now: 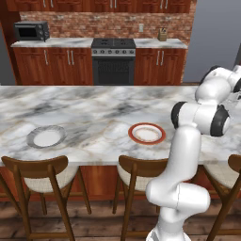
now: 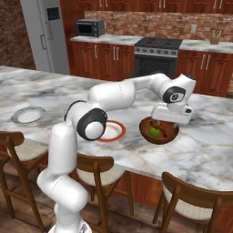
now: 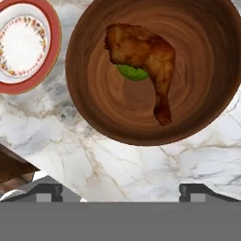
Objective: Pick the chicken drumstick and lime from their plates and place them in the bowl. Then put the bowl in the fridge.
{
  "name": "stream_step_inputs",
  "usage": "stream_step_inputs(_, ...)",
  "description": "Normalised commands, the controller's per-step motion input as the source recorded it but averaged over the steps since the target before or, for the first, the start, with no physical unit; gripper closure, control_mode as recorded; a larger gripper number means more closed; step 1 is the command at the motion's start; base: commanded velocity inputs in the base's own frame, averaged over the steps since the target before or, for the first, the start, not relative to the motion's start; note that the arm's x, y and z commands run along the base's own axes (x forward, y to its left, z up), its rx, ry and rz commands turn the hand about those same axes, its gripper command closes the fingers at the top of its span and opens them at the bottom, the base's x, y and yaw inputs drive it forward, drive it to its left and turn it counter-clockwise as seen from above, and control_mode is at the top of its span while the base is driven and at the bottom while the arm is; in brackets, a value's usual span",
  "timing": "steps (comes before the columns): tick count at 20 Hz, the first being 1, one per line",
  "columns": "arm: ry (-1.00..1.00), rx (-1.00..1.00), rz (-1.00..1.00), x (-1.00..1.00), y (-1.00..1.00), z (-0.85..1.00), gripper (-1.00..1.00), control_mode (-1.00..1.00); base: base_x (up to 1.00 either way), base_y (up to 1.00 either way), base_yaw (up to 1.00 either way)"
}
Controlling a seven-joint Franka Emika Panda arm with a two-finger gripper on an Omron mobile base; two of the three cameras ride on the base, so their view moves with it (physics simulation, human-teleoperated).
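Note:
The dark wooden bowl (image 3: 94, 103) stands on the marble island counter, seen right of the arm in the right base view (image 2: 160, 139). Inside it lies the golden-brown chicken drumstick (image 3: 141, 54), its thin bone end pointing down in the hand view. The green lime (image 3: 132, 73) peeks out from under its plump end and also shows as a green spot in the bowl (image 2: 154, 132). My gripper (image 3: 120, 190) hovers just above the bowl (image 2: 170, 119), open, with nothing between its fingers. Beside the bowl is the orange-red rimmed plate (image 3: 26, 44) (image 1: 147, 133) (image 2: 111, 131), bare. Farther left sits the grey-rimmed plate (image 1: 46, 137) (image 2: 28, 114), also bare.
The grey fridge (image 2: 48, 36) stands at the back left, its doors shut. A black stove (image 1: 113, 61), a microwave (image 1: 31, 31) and wooden cabinets line the back wall. Wooden stools (image 1: 40, 176) (image 2: 189, 200) stand along the island's near edge.

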Motion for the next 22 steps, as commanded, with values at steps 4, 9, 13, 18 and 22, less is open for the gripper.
stream_step_inputs(4, 0.00, -0.25, 0.15, -0.61, 0.38, 0.03, -1.00, -1.00, 0.00, 0.00, 0.00)
stream_step_inputs(9, -0.01, -0.09, -0.07, -0.58, 0.42, -0.10, -1.00, -1.00, 0.00, 0.00, 0.00)
stream_step_inputs(13, -0.07, 0.00, -0.29, -0.58, 0.28, -0.08, -1.00, -1.00, 0.00, 0.00, 0.00)
stream_step_inputs(18, -0.09, 0.00, -0.72, -0.21, 0.17, -0.02, -1.00, -1.00, 0.00, 0.00, 0.00)
stream_step_inputs(22, 0.00, -0.01, -0.69, 0.09, 0.22, 0.00, -1.00, -1.00, 0.00, 0.00, 0.00)
